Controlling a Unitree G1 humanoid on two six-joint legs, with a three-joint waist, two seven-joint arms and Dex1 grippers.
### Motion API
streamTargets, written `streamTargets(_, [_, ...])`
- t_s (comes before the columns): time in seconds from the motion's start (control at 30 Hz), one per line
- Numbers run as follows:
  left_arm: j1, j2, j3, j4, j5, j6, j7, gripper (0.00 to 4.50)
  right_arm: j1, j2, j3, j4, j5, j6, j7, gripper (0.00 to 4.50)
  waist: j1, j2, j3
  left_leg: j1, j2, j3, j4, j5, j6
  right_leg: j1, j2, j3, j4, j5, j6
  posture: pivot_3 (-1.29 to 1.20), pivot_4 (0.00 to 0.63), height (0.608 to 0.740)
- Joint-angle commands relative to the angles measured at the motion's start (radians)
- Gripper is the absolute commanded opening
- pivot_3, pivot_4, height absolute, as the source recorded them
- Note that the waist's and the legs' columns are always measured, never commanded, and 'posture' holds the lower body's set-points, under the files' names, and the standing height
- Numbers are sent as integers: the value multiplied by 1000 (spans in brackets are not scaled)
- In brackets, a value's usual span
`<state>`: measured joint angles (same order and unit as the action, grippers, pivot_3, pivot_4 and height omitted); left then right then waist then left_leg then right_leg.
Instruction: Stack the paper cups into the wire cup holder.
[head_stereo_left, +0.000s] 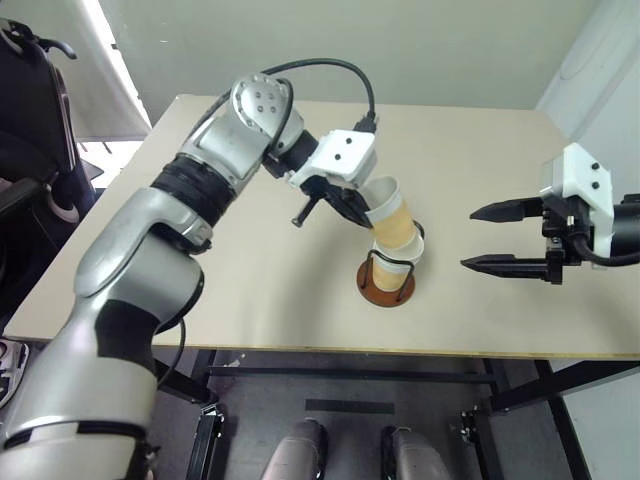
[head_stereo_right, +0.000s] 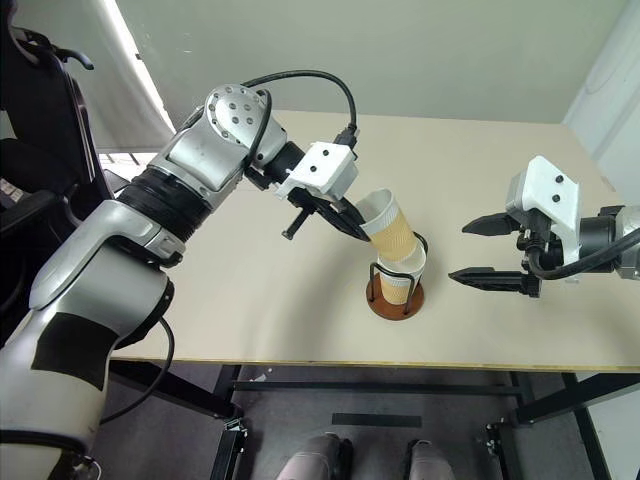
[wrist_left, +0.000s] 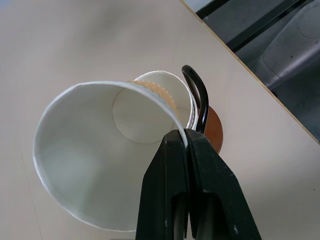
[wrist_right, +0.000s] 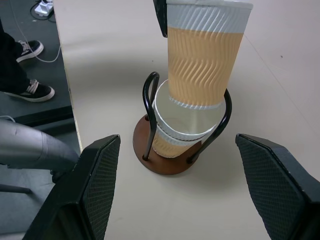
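Paper cups (wrist_right: 202, 60) — tan-orange wavy ribbing, white rims; wire cup holder (wrist_right: 162, 162) — rust-brown base, seemingly black wire.

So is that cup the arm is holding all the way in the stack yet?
Not yet. The held cup is tilted, only its bottom inside the cups in the wire cup holder; the left gripper pinches its rim.
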<state>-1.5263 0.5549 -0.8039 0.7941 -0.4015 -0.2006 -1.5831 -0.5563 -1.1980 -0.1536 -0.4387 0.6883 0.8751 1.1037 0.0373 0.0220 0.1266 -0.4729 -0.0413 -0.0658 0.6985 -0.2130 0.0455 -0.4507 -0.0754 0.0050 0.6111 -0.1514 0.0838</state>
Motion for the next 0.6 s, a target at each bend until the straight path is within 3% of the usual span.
streamTargets(0.03, [-34,-13,26,3,-4,-11,-31,35,2,-6,-53,-19,17,-3,-12,3741,0,0,0,0,0,0,0,0,0,0,0,0,0,0,0,0,150,740])
streamTargets(0.27, [-42,-38,-7,6,-4,-30,-31,35,18,-9,-62,-21,21,-7,-19,3741,1,0,0,0,0,0,0,0,0,0,0,0,0,0,1,0,150,740])
streamTargets(0.6, [-89,-68,-112,88,58,-191,-31,35,29,-11,-73,-25,25,-8,-30,3741,3,0,0,-1,0,0,0,-1,1,0,-1,1,0,0,1,0,150,740])
